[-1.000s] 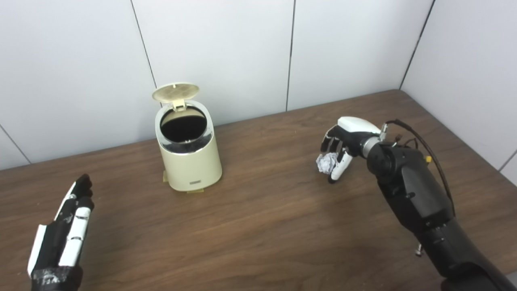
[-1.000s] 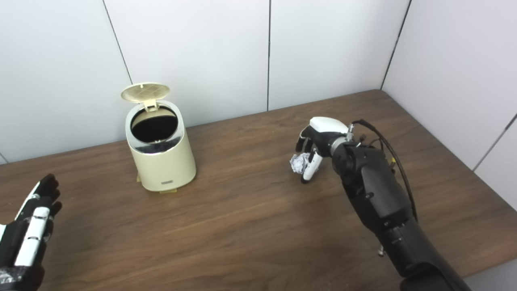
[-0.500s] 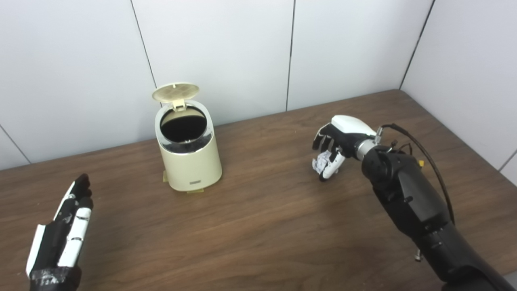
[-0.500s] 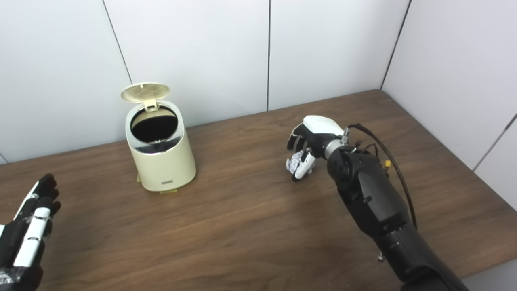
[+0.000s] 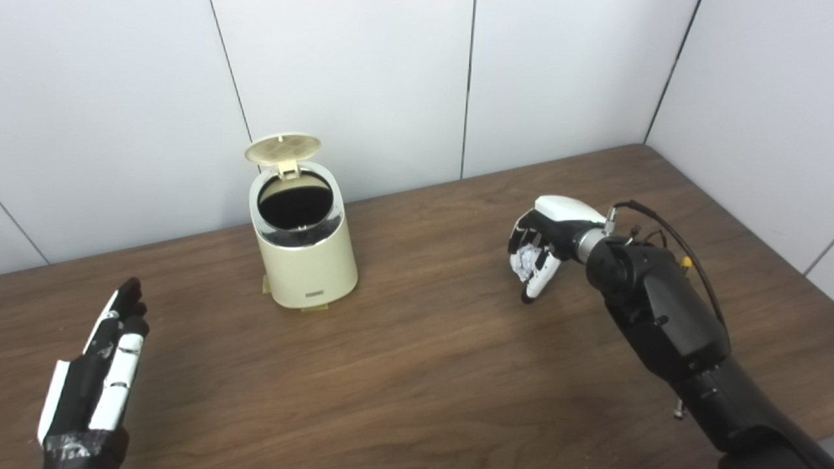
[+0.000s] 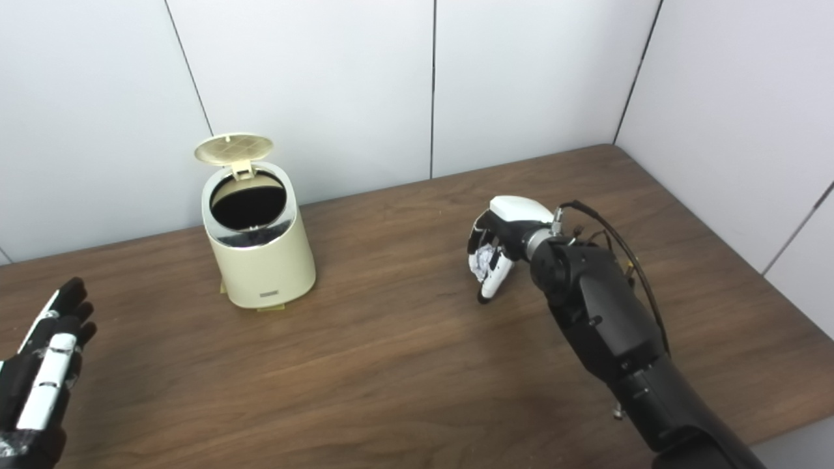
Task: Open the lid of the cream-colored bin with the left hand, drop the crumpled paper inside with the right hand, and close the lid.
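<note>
From my remote station I read the scene as follows. The brown wooden table [image 5: 417, 365] spans the whole view and meets white wall panels [image 5: 352, 78] at the rear and on the right.

My right arm [image 5: 658, 312], black, enters from the lower right corner and reaches toward the table centre. A dark cable [image 5: 677, 241] loops over its wrist.

The cream-colored bin [image 5: 306, 254] stands upright on the left rear part of the table, close to the wall. Its dark interior is exposed, with a shiny metal ring around the opening. A small label sits low on its front face.

My left hand [image 5: 98, 384] is at the lower left, well apart from the bin. Its fingers are extended and lie nearly together, and it holds nothing.

My right hand [image 6: 498, 251] is right of centre, well apart from the bin, with the palm turned toward the bin side. Its fingers are curled around the crumpled paper but have not yet closed on it. I cannot tell whether the hand touches the table.

The lid [image 5: 283, 149] is raised on its rear hinge and stands tilted back above the opening.

The crumpled paper [image 5: 525, 260], white, sits inside the right hand, partly covered by the fingers.
</note>
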`<action>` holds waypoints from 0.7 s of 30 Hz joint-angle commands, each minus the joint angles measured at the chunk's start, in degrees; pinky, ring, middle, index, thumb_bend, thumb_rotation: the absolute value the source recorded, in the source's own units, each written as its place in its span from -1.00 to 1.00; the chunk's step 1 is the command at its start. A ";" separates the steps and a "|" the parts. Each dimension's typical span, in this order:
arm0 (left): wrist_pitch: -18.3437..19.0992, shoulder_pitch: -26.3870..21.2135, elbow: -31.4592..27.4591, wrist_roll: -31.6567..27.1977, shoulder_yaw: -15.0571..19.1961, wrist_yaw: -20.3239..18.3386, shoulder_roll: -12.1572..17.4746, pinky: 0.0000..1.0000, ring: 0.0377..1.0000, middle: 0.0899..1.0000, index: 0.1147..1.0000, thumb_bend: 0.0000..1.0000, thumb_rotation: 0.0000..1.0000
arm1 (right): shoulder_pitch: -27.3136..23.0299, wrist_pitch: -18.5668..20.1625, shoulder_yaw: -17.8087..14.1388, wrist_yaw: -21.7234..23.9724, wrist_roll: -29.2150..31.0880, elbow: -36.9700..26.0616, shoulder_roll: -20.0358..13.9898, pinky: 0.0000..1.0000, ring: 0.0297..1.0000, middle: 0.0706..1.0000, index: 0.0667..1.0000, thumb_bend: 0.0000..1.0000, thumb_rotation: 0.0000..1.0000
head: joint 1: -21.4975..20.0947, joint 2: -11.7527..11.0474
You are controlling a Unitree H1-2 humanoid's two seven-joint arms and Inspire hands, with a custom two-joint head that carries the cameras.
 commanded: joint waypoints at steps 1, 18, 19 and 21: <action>-0.66 -1.90 -1.99 -0.95 0.43 -0.18 0.70 1.00 1.00 1.00 1.00 -0.20 0.44 | -1.87 0.23 -1.00 -0.31 -0.49 -1.27 -0.71 0.02 0.04 0.16 0.17 0.87 -1.00 | -0.12 0.09; -1.61 -2.04 -1.25 0.04 0.08 0.14 0.38 1.00 1.00 1.00 1.00 -0.20 0.46 | -0.84 -2.69 1.00 -11.35 3.43 -0.57 -2.87 -0.18 -0.23 -0.07 -0.12 0.04 -1.00 | -0.44 -0.15; -1.63 -2.02 -1.20 0.03 0.07 0.12 0.40 1.00 1.00 1.00 1.00 -0.21 0.46 | -0.90 -2.58 1.04 -11.61 3.66 -0.57 -2.93 -0.15 -0.20 -0.06 -0.13 0.04 -1.00 | -0.46 -0.17; -1.56 -1.96 -1.20 0.10 0.08 0.17 0.42 1.00 1.00 1.00 1.00 -0.20 0.46 | -1.08 -1.95 0.93 -11.98 4.14 -0.69 -2.74 -0.15 -0.20 -0.05 -0.13 0.04 -1.00 | -0.46 -0.17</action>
